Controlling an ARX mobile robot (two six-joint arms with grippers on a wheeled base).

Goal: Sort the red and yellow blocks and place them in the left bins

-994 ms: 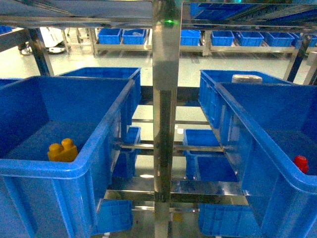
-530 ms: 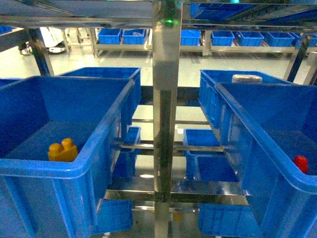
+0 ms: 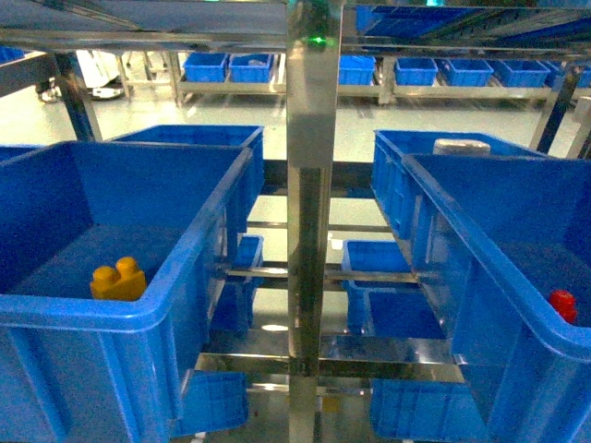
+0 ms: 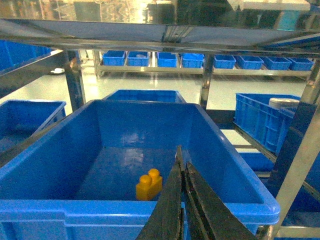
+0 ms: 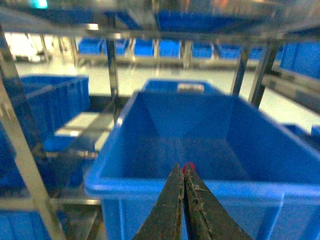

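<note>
Left gripper (image 4: pixel 183 165): dark fingers pressed together, tips meeting with no gap, nothing between them, seen only in the left wrist view, held over the near rim of the large deep blue plastic crate (image 4: pixel 235 192) on the left. Orange-yellow two-stud plastic brick (image 4: pixel 149 184) lies on that crate's floor, toward the near wall, just left of the fingertips in the wrist view and clear of them; the head view shows the same brick (image 3: pixel 117 278) near the front-right of the left crate (image 3: pixel 199 242), studs up. Right gripper (image 5: pixel 181 170): fingers also closed tight tip to tip, holding nothing, poised over the near rim of the second large blue crate (image 5: pixel 107 175) on the right. Small red plastic block (image 5: pixel 189 167) shows just behind the right fingertips, mostly hidden by them, so contact cannot be judged; in the head view it (image 3: pixel 562 304) sits inside the right crate (image 3: pixel 480 268) against its near left edge, partly cut by the rim. Neither gripper shows in the head view. Vertical steel rack post (image 3: pixel 307 231) stands between the two crates. Further blue bins (image 3: pixel 226 66) line far shelves across the floor, and a white round object (image 3: pixel 461 146) rests in the far right bin.
</note>
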